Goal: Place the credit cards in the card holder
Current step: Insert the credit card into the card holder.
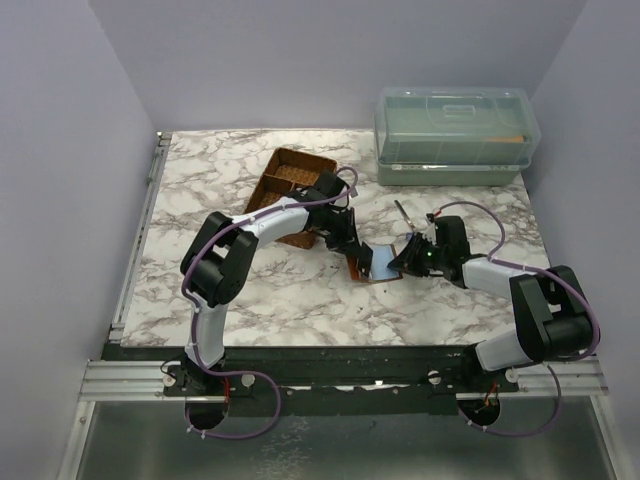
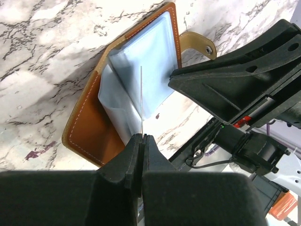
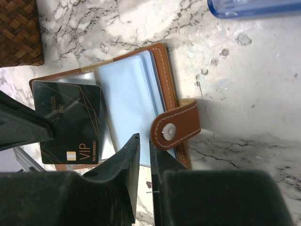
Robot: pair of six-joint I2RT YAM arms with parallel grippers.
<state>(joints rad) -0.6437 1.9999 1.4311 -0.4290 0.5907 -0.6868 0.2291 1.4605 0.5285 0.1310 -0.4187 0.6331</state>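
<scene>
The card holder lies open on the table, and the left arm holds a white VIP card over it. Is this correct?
Not quite: the card is black, not white, as the right wrist view shows. The card holder does lie open on the table, and the left jaws hold the card over it.

High rear view of the whole table (image 1: 300, 300); both wrist views close over the same card holder (image 2: 82, 127).

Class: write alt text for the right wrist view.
An open brown leather card holder with pale blue plastic sleeves lies on a marble table, a black VIP card at its left side. The right hand, black fingers nearly together, reaches in from below.
</scene>
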